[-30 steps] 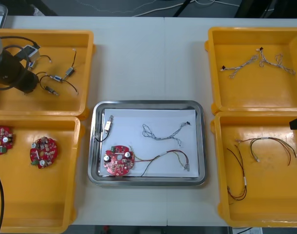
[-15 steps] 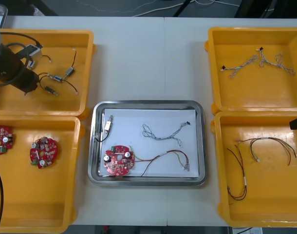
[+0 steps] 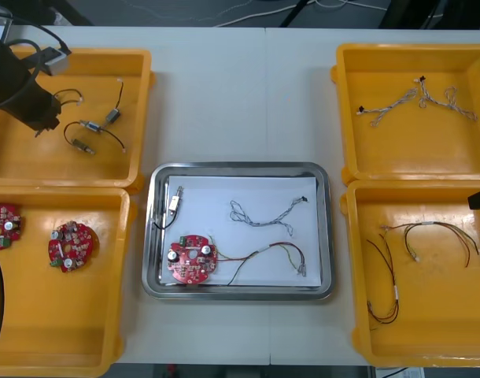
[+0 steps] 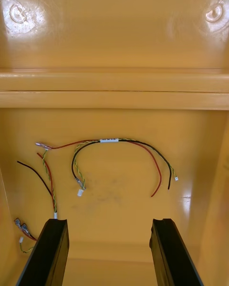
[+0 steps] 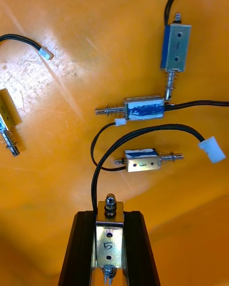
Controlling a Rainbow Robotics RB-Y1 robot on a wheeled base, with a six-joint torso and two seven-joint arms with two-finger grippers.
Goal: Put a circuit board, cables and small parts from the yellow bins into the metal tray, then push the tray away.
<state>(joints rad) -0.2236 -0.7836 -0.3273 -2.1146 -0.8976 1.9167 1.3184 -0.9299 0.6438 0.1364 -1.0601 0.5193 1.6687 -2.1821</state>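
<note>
One small metal part (image 5: 109, 248), marked 5, is clamped between the narrowly set fingers of the left gripper (image 5: 109, 218) above the far left yellow bin (image 3: 67, 169); its black cable (image 5: 143, 132) loops in the air above the loose parts (image 5: 143, 108) lying below, so a slow, straight lift is advised before any carry toward the metal tray (image 3: 240, 168); a bare white patch there should be aimed at; the right gripper (image 4: 109, 221) is held wide open over the red and yellow cables (image 4: 119, 140).
</note>
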